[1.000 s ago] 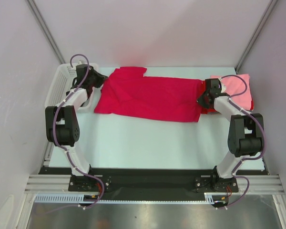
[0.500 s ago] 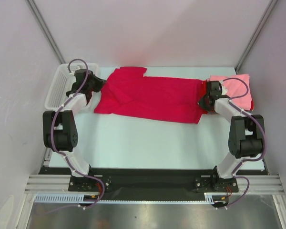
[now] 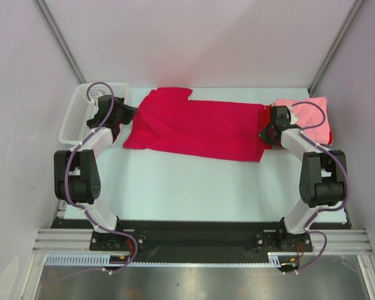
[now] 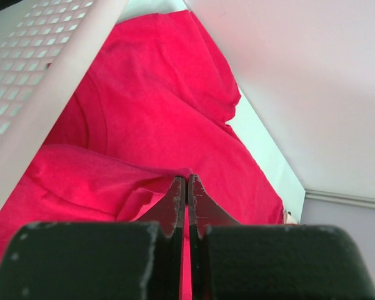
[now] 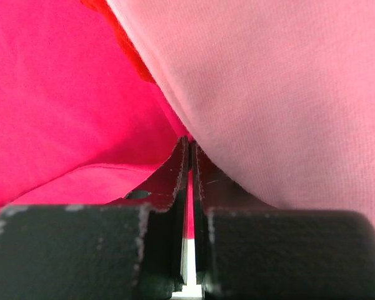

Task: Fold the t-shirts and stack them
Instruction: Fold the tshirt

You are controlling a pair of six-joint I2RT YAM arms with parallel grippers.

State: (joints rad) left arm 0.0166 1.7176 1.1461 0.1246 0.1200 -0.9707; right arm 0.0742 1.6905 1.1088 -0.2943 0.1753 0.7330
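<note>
A crimson-red t-shirt lies spread flat across the back of the table. My left gripper is at its left edge; in the left wrist view the jaws are shut, with a fold of the shirt at the tips. My right gripper is at the shirt's right edge. In the right wrist view it is shut, wedged between the crimson cloth and a folded light pink t-shirt. The pink shirt lies on a darker red one. No black shirt shows.
A white perforated basket stands at the back left, right beside my left gripper, and its wall fills the left of that wrist view. The side walls stand close on both sides. The table's front half is bare white surface.
My left arm has drawn back towards the near left, its gripper moving a little along the shirt's left edge. The right arm and the shirt have barely moved.
</note>
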